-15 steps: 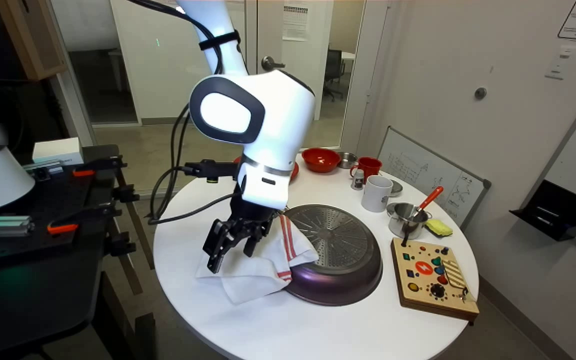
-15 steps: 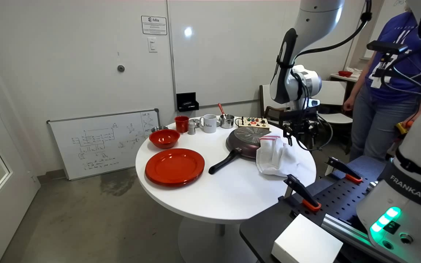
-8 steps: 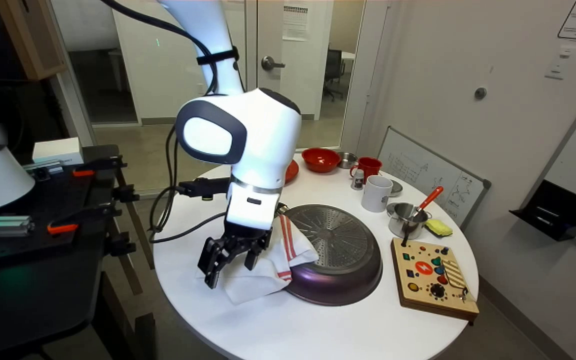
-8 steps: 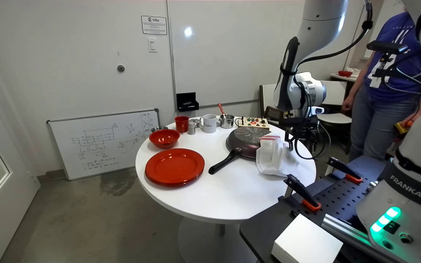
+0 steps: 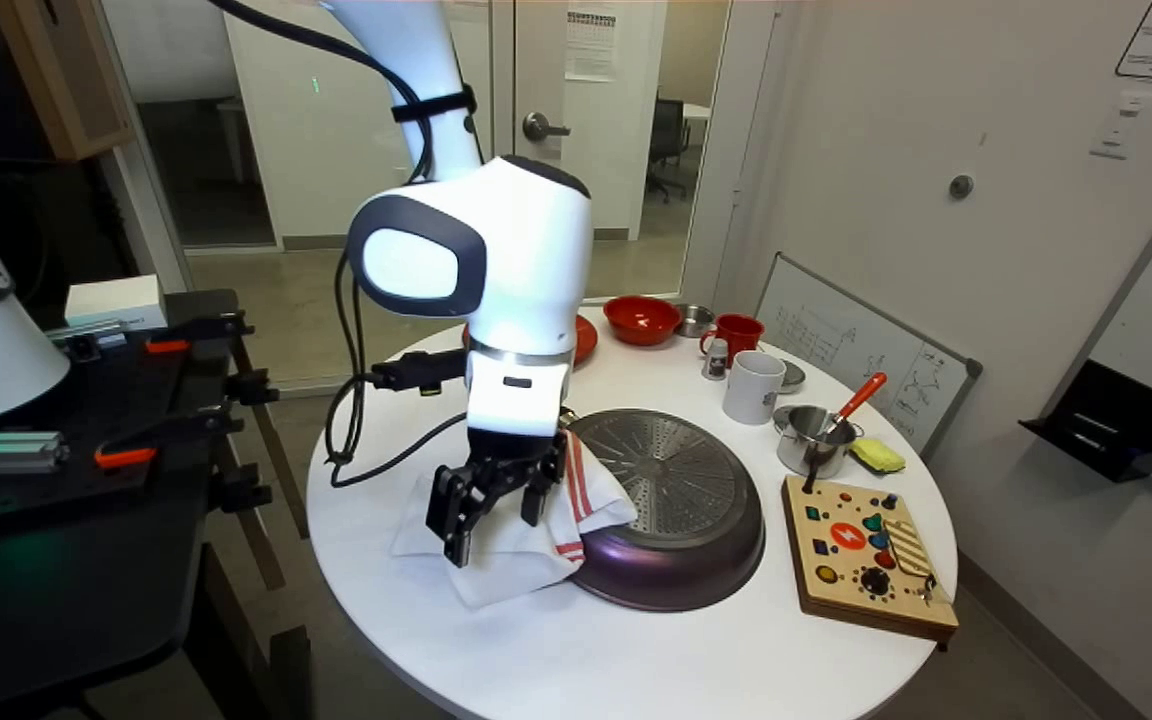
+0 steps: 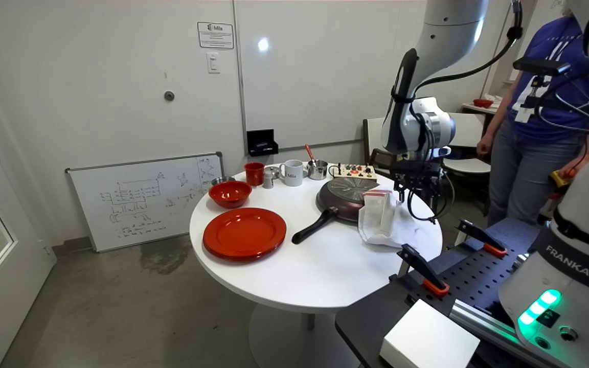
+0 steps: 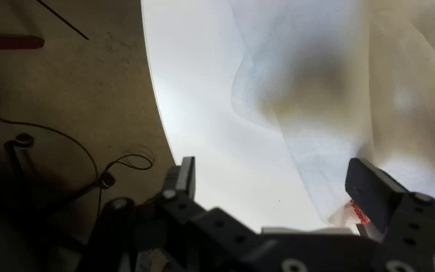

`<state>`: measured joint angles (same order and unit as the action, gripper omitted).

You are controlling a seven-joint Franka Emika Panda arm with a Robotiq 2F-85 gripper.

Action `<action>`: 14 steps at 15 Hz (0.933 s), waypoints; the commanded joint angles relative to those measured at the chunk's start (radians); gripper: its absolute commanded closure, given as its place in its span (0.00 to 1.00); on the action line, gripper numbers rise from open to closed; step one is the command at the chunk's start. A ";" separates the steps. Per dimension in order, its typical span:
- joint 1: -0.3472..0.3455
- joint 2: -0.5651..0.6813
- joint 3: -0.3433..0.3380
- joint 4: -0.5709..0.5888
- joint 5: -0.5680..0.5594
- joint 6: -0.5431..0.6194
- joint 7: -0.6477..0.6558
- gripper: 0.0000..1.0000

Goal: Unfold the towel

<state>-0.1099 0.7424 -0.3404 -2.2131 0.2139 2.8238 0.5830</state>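
A white cloth towel with thin red stripes (image 5: 526, 560) lies rumpled on the white round table (image 5: 716, 665), near the edge facing the black workbench (image 5: 56, 600), its striped part against the dark, round, upturned pan (image 5: 671, 500). Over the towel the black two-fingered gripper (image 5: 495, 537) is released, jaws spread wide; whether it touches the cloth I cannot tell. By the opposite edge lies a wooden box with coloured knobs (image 5: 861, 560).

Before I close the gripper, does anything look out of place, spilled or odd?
The pan lies upside down, base up, with the rumpled towel partly draped over its side, which could hinder unfolding. The floor in an exterior view has a dark patch; stain or spill, I cannot tell.
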 commanded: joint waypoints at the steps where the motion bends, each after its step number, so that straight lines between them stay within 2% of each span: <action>1: -0.010 -0.044 0.017 -0.030 0.021 0.019 -0.043 0.00; 7: -0.102 -0.038 0.115 -0.019 0.075 -0.008 -0.140 0.00; 11: -0.125 -0.023 0.137 -0.020 0.094 -0.009 -0.170 0.01; 12: -0.133 -0.018 0.144 -0.019 0.097 -0.012 -0.180 0.26; 14: -0.156 -0.009 0.170 -0.017 0.109 -0.005 -0.205 0.30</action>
<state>-0.2283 0.7315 -0.2100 -2.2264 0.2868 2.8207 0.4375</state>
